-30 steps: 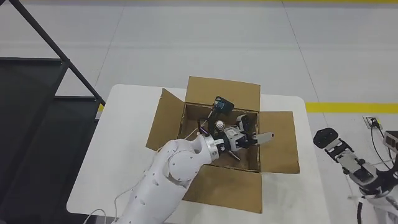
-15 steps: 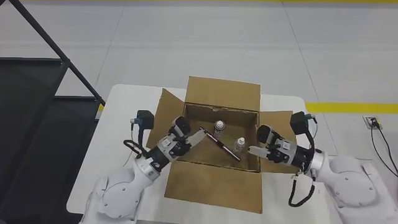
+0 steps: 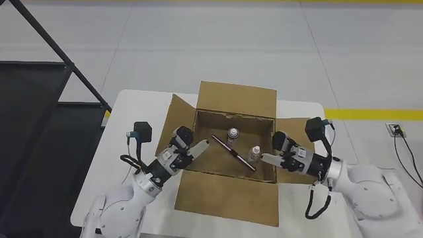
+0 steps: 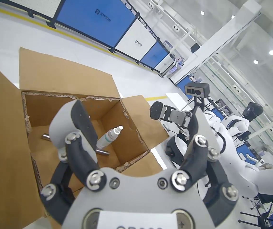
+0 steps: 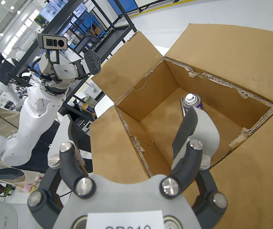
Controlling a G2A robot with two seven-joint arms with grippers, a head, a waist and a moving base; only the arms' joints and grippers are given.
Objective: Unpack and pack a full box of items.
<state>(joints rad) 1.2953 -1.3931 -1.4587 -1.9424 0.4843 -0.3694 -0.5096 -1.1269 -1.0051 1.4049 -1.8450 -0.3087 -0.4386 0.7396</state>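
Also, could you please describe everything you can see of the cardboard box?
The cardboard box is plain brown corrugated card, square and open-topped, with four flaps spread outward and ragged, torn edges along the rim. It sits upright on the white table. Inside it are a spray can, a small white bottle and a dark metal rod on the floor. The left gripper and right gripper are open at opposite sides; whether they touch it is unclear.

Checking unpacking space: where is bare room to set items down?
Bare: the table left of the box, toward its far corner, and the box floor left of the rod. Crowded: the middle and right, with rod, spray can and bottle.
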